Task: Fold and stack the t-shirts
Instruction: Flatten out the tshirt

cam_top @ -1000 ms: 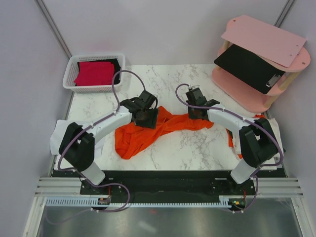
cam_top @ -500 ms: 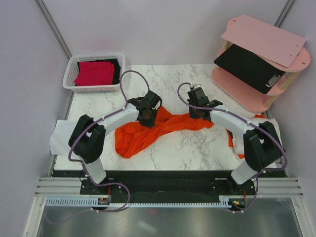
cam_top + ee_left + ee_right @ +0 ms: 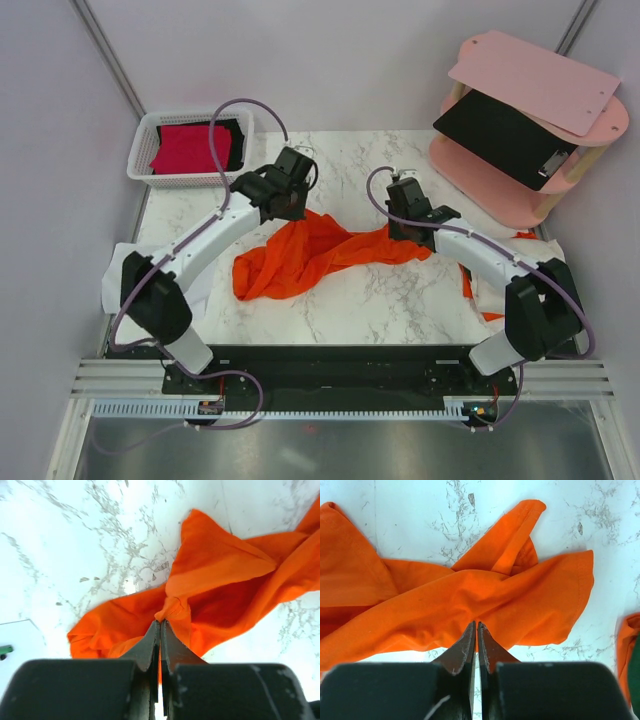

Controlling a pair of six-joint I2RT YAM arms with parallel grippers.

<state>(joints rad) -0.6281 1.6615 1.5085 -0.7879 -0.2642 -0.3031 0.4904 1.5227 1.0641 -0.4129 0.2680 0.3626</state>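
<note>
Your left hand is pinched closed on the orange t-shirt at its far-left fold. Your right hand is closed but empty above its right end.

Setting was probably a robotics lab cell: plain partition walls enclosed a marble-topped table, aluminium rail behind the arm bases.

Left arm and right arm: white shells, chunky black joints, purple cables looping off the wrists, black wedge-shaped fingers.
</note>
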